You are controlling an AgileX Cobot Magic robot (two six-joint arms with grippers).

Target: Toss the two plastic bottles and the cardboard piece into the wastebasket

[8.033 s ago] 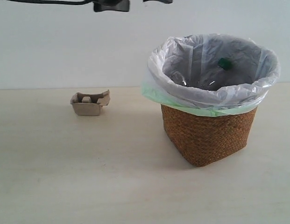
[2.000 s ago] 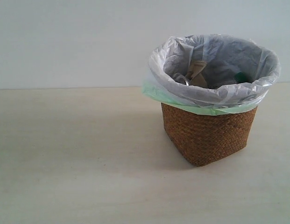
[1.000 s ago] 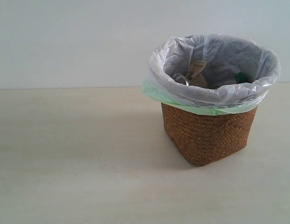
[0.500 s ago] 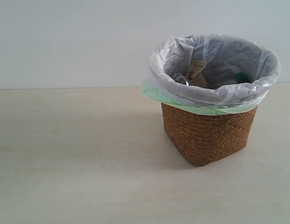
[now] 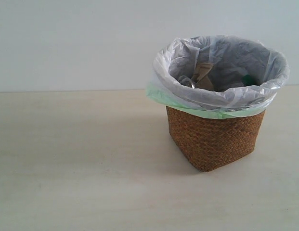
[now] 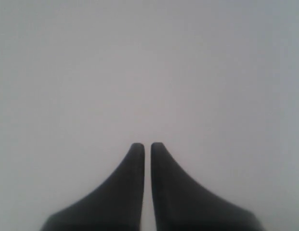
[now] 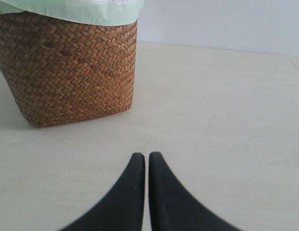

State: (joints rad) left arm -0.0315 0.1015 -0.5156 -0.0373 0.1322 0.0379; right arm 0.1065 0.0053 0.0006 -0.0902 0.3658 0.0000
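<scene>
The brown wicker wastebasket (image 5: 214,139) stands right of centre in the exterior view, lined with a white bag with a pale green edge. Inside it the beige cardboard piece (image 5: 203,74) shows against the liner, next to a glimpse of clear plastic (image 5: 187,80) of a bottle. A green bit (image 5: 249,79) that could be the green-capped bottle shows at the right rim; the black-capped bottle is hidden. Neither gripper appears in the exterior view. My left gripper (image 6: 145,146) is shut and empty before a blank wall. My right gripper (image 7: 146,156) is shut and empty, low over the table near the wastebasket (image 7: 67,72).
The pale table (image 5: 82,163) stretches to the left of and in front of the basket, with a plain white wall behind. In the right wrist view the table (image 7: 221,106) runs on past the basket's side.
Eight seconds ago the cardboard piece sat on the table at the left and an arm showed at the top edge. Now the cardboard lies in the wastebasket. Over the last two seconds nothing moved in the exterior view.
</scene>
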